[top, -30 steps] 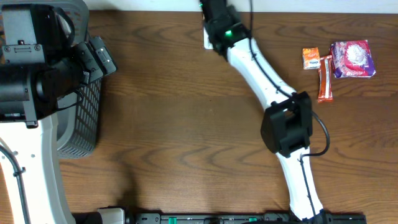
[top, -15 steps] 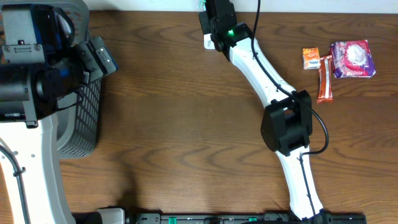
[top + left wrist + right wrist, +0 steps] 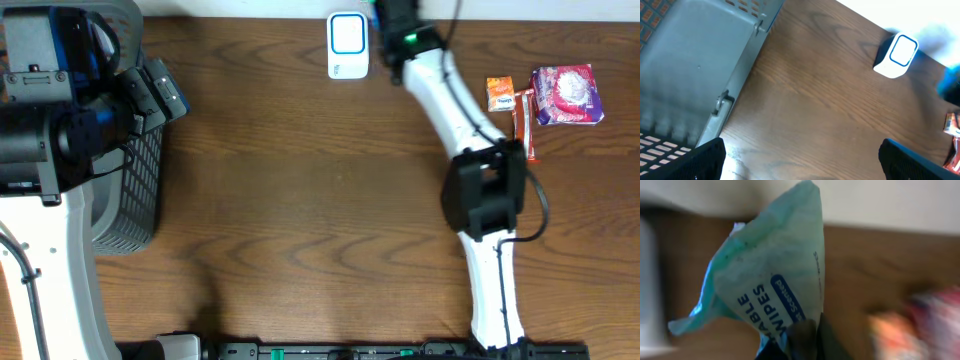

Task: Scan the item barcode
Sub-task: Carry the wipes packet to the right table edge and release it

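Brown wood table (image 3: 300, 200) fills the overhead. White scanner (image 3: 348, 45) w/ blue ring sits top centre, and my right pincer (image 3: 390, 12) is just beside it at the top edge, moving away from it to the right; its load is hidden here. Left pincer (image 3: 160, 90) is spread wide by the grey basket (image 3: 135, 190) at left, holding nothing. Snack packs (image 3: 565, 95) lie upper right. Left wrist: scanner upper right, basket upper left. Right wrist: pincer clamped on the bottom edge of a teal wipes pack (image 3: 770, 280), centre frame, so its faces stay clear. I read "WIPES" and approx. "Scented"; no barcode visible.
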